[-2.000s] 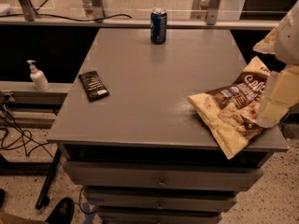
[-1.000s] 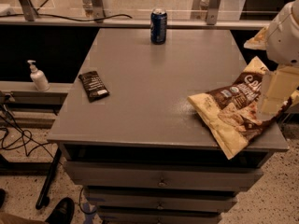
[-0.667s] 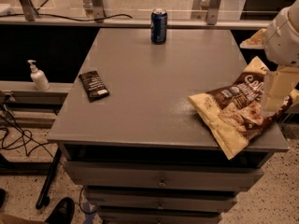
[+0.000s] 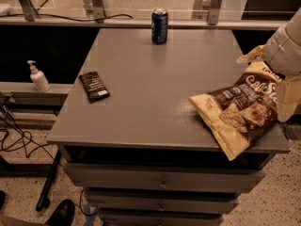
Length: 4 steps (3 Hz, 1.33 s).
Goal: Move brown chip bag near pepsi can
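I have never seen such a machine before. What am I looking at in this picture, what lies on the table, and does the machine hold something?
This is a single camera picture, looking down on a grey table with drawers. The pale rounded shape at the right edge is the robot's one arm. Its gripper, the part that grasps things, is just below, at the right end of the brown chip bag. The bag lies at the table's front right corner. The bag is not gripped. The pepsi can stands upright at the far edge. A small dark packet lies on the left. A pump bottle stands on a lower ledge beside the table.
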{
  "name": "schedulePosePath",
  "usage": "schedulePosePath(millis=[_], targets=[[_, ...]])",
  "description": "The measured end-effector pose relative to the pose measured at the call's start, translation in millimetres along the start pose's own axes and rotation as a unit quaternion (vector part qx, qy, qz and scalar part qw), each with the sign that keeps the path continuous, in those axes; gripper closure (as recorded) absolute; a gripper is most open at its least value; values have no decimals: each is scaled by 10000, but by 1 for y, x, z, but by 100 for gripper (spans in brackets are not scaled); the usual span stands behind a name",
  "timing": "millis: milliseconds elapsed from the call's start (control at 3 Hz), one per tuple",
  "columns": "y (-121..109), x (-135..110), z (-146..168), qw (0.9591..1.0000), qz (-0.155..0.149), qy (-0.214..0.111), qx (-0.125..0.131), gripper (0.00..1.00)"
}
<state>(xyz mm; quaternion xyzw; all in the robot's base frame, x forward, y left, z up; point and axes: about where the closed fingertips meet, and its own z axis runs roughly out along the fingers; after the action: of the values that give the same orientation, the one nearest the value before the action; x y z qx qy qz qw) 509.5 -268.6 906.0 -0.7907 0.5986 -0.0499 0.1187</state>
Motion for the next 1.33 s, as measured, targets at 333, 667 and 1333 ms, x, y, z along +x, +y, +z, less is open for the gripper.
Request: schedulePosePath(millis=[333, 667, 1333], targets=[[8, 10, 20, 9986, -451, 48, -279, 0], [18, 12, 38, 9957, -814, 94, -423, 0], [14, 5, 57, 9906, -1268, 238, -450, 41]])
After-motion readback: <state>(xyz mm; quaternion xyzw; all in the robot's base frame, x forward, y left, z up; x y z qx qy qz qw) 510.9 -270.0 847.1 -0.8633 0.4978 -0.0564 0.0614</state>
